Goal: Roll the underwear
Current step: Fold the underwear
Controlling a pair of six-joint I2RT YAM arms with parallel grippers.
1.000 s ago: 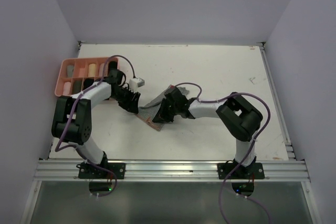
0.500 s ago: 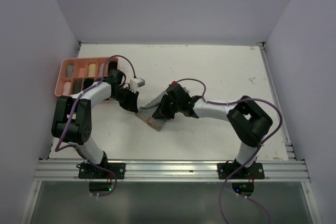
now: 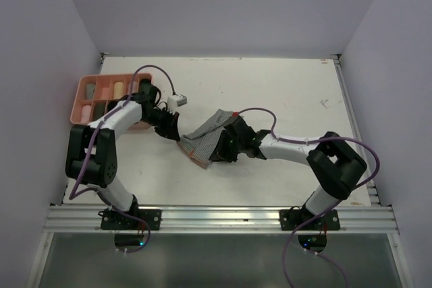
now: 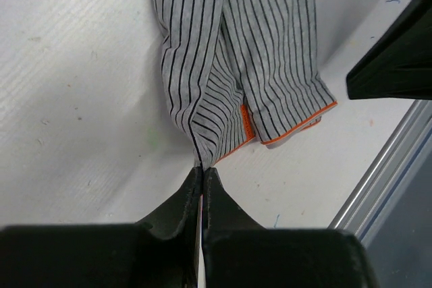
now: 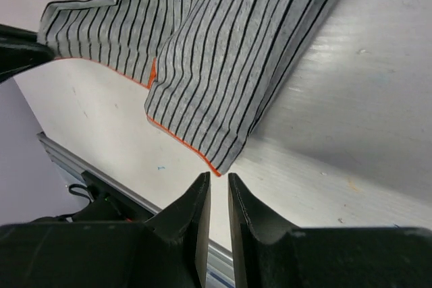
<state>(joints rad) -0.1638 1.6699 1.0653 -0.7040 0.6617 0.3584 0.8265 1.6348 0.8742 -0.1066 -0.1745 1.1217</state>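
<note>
One piece of underwear (image 3: 204,136), grey with dark stripes and orange trim, lies partly folded on the white table between my grippers. My left gripper (image 3: 173,129) is shut on its left corner; in the left wrist view the fabric (image 4: 223,65) runs away from the closed tips (image 4: 202,170). My right gripper (image 3: 217,152) sits at the garment's near right edge. In the right wrist view its jaws (image 5: 217,179) stand a narrow gap apart, with the orange-trimmed corner (image 5: 216,166) just at the tips and not clamped. Other rolled garments lie in the tray.
A pink plastic tray (image 3: 86,83) with compartments holding rolled garments stands at the far left, just behind my left arm. An aluminium rail (image 3: 216,217) runs along the table's near edge. Purple walls close in the left, right and back.
My right gripper has let go of the fabric and drawn back toward the right. The garment now lies more spread out. My left gripper shifted slightly toward the back, having closed on its corner.
</note>
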